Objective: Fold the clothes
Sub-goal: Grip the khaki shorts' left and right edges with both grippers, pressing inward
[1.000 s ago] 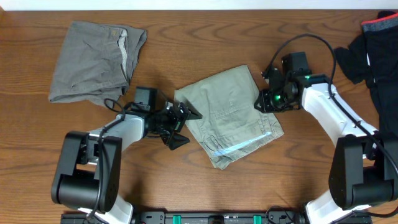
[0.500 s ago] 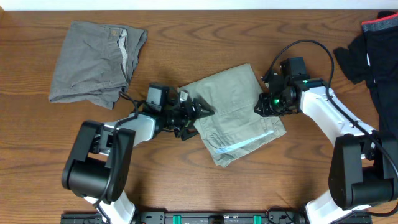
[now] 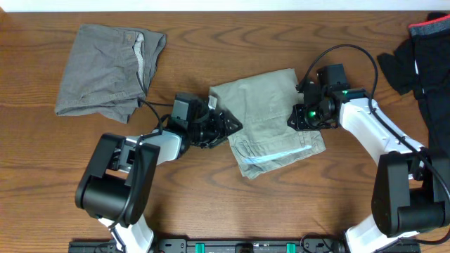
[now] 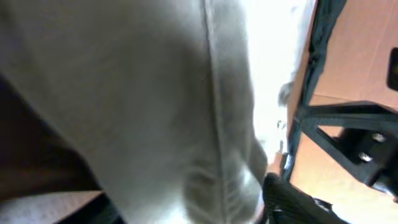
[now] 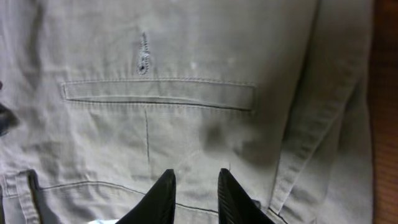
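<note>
The clothes lie apart on the wooden surface [image 3: 232, 204]: the khaki-green trousers [image 3: 264, 116] sit folded into a rough square at the middle, and the grey shorts [image 3: 105, 67] lie folded flat at the far left. You have both arms on the trousers. Your left arm [image 3: 158, 144] reaches in from the near left, and its left jaws meet the left edge of the trousers. From the left wrist, pale cloth [image 4: 155, 106] fills much of the view, blurred and very close, with one dark finger [image 4: 292, 199] at the lower right. You cannot tell from this whether the left jaws are clamped on the cloth or only around it. Your right arm [image 3: 365, 123] comes in from the right, with the right jaws down on the right edge of the trousers. There the two dark fingertips [image 5: 163, 190] stand narrow, with a slim gap between them, and flat cloth shows through the gap. Just beyond them run a welted back pocket [image 5: 158, 92] and its buttonhole [image 5: 144, 56]. A light-blue strip [image 3: 278, 157] shows along the near edge of the trousers. A dark garment [image 3: 425, 49] lies at the far right, well apart from the rest.
</note>
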Controlling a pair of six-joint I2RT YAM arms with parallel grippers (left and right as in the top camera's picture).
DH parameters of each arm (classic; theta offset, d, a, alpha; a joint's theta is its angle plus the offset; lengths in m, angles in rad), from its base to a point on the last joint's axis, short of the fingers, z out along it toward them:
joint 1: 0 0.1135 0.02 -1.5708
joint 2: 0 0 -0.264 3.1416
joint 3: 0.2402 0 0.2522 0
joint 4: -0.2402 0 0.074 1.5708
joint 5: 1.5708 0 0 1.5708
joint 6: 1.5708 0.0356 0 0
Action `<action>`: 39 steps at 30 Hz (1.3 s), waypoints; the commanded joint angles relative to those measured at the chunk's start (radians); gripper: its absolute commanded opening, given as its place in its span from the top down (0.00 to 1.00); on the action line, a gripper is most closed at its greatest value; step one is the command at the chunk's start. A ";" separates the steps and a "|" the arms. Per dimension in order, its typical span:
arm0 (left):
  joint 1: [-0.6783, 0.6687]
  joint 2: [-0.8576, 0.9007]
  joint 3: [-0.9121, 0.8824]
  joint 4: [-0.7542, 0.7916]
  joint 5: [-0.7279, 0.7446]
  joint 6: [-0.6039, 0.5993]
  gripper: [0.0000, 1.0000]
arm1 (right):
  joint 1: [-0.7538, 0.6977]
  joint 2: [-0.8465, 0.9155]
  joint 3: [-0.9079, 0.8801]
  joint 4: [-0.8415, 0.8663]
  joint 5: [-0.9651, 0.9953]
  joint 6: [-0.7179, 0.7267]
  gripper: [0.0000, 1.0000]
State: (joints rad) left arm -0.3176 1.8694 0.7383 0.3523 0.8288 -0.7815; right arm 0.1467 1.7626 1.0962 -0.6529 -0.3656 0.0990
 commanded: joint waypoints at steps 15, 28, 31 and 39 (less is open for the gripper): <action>0.005 0.030 -0.024 -0.115 -0.029 0.066 0.04 | 0.012 0.007 -0.088 0.063 0.048 0.019 0.94; -0.002 -0.014 -0.024 -0.216 -0.165 0.035 0.02 | 0.012 0.008 -0.312 0.286 0.048 0.178 0.96; -0.026 -0.014 -0.023 -0.218 -0.235 -0.019 0.02 | 0.011 0.008 -0.315 0.281 0.049 0.177 0.96; -0.087 0.009 0.026 -0.211 -0.336 -0.046 0.02 | 0.011 0.008 -0.315 0.283 0.048 0.177 0.96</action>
State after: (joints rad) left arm -0.3943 1.7939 0.7937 0.1764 0.6731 -0.8158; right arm 0.1463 1.7267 0.8345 -0.3428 -0.3389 0.2600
